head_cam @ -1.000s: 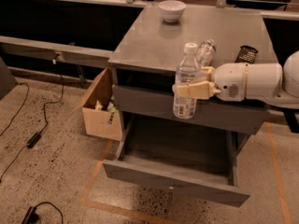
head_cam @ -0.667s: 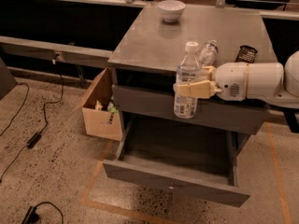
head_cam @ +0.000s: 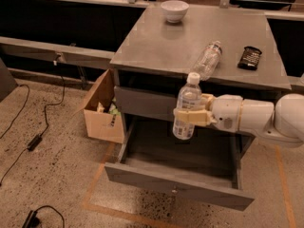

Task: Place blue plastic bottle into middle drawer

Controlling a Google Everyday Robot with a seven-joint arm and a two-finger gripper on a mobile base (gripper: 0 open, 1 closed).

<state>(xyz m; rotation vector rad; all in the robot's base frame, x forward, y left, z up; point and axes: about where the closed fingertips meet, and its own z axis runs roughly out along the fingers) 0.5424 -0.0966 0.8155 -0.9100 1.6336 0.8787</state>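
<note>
- Camera view: gripper [head_cam: 189,118] pinching the bottle [head_cam: 189,97] at its waist, upright, hanging over the open drawer [head_cam: 176,186], clear of the tray.
- Best lowered straight down, level, and let go only once low inside.
- Thin clear plastic, white cap, blue-and-white label; flat grey panel, small round knob.

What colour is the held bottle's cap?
The cap is white, camera view; the gripper holds the bottle above the open drawer.
</note>
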